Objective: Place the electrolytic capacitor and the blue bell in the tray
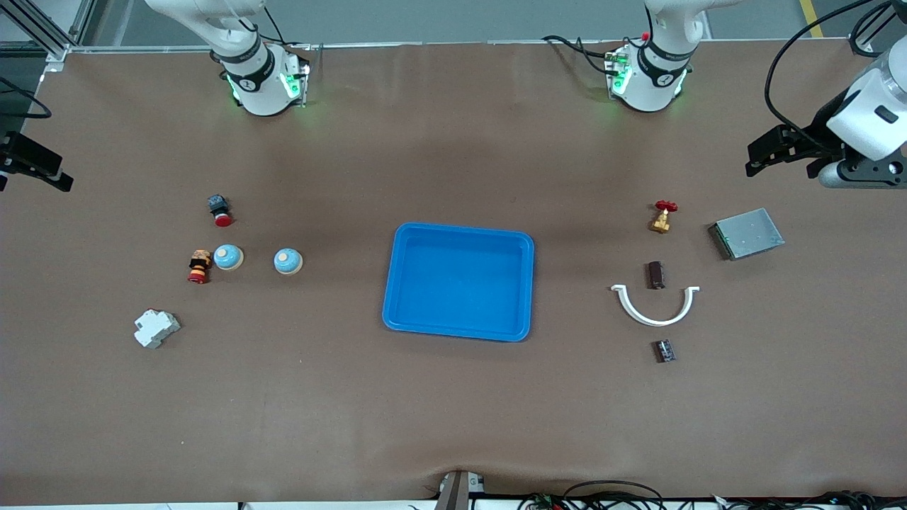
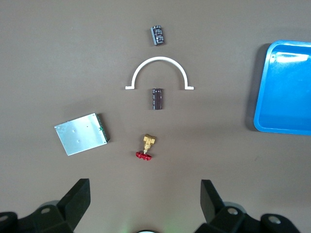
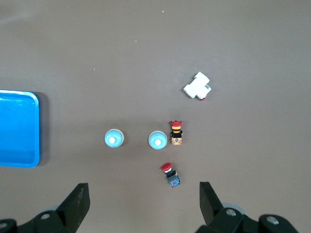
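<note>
Black jaws spread wide and empty, my left gripper (image 2: 146,204) hangs over the table edge at the left arm's end, just outside the grey metal box (image 1: 747,233). Spread out under its wrist camera are a brass valve with a red handwheel (image 2: 145,148), a dark brown cylindrical capacitor (image 2: 157,98) lying on its side just beyond the two ends of a white plastic half-ring clamp (image 2: 160,73), and, nearer the front camera, a second, black capacitor (image 2: 157,35).

My right gripper (image 3: 144,204), jaws equally apart and empty, waits over the right arm's end. Two round blue bells sit there, one (image 1: 288,261) alone and closer to the tray, the other (image 1: 229,256) touching or almost touching a red-and-yellow push-button switch (image 1: 200,266).

The shallow bright-blue plastic tray (image 1: 457,228) lies empty mid-table; nothing has been delivered yet.

I judge the first pick should be the black capacitor, which has free table all round. I would turn the wrist so the fingers close across its short width, then descend straight. For the bell, the lone one spares me nudging the switch; grip low on the dome, since a rounded top may slip.
</note>
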Action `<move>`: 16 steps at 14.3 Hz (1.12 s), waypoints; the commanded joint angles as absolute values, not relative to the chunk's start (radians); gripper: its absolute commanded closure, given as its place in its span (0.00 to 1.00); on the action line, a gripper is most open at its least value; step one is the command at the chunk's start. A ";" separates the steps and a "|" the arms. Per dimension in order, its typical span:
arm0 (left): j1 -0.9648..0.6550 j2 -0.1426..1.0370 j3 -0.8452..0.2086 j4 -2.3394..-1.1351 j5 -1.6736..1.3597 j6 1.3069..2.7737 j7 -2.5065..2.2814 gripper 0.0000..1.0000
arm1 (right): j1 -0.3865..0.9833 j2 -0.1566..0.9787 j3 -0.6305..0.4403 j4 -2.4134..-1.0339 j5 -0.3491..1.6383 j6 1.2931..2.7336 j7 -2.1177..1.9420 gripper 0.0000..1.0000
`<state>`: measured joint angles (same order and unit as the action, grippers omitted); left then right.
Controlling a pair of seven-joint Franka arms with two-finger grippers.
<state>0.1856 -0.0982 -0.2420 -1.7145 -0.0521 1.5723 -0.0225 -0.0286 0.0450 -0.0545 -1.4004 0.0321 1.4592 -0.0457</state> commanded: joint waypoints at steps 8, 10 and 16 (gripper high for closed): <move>0.190 -0.097 -0.239 -1.694 -0.055 1.562 -0.018 0.00 | -0.041 0.035 -0.044 -1.413 0.028 1.468 -0.054 0.00; 0.193 -0.087 -0.239 -1.686 -0.057 1.563 -0.017 0.00 | -0.040 0.035 -0.044 -1.414 0.029 1.467 -0.054 0.00; 0.183 -0.037 -0.247 -1.683 -0.055 1.582 -0.034 0.00 | -0.038 0.037 -0.043 -1.428 0.038 1.462 -0.049 0.00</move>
